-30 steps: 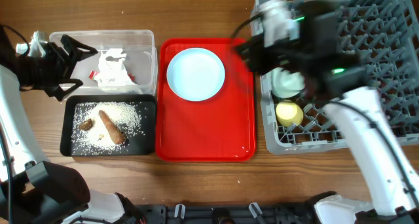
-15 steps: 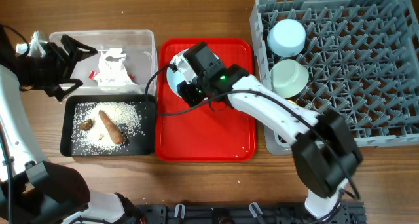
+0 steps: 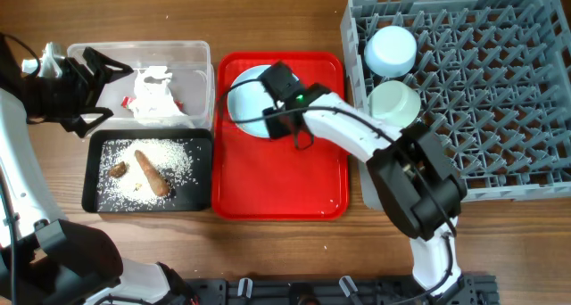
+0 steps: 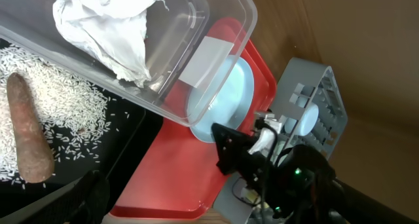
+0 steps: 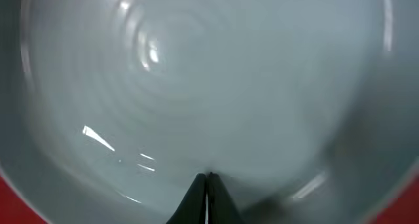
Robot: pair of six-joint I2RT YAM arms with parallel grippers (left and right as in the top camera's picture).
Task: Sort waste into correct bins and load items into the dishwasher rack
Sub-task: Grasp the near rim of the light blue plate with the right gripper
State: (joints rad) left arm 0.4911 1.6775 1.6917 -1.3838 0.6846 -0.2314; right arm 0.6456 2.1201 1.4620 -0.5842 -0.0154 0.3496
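Observation:
The light blue plate (image 3: 250, 95) lies at the back of the red tray (image 3: 281, 176). My right gripper (image 3: 268, 111) is down on it, shut, with its fingertips (image 5: 207, 179) pressed together against the plate's surface (image 5: 196, 73) and nothing between them. The grey dishwasher rack (image 3: 500, 100) holds the light blue bowl (image 3: 391, 48) and the mint-green bowl (image 3: 397, 104). The right arm hides the yellow cup. My left gripper (image 3: 114, 93) hangs open at the clear tub's (image 3: 192, 51) left end. The tub holds the white napkin (image 3: 156, 89). The black tray (image 3: 94, 198) holds rice (image 3: 174, 158) and the brown food piece (image 3: 153, 173).
The red tray sits between the two bins and the rack, on a wooden table (image 3: 285, 243). In the left wrist view the tub's corner (image 4: 222, 27) overhangs the plate (image 4: 232, 93), and the right arm (image 4: 275, 171) reaches across the red tray (image 4: 177, 185).
The right arm swung from the rack over to the plate on the red tray and its jaws closed. The left arm has not moved.

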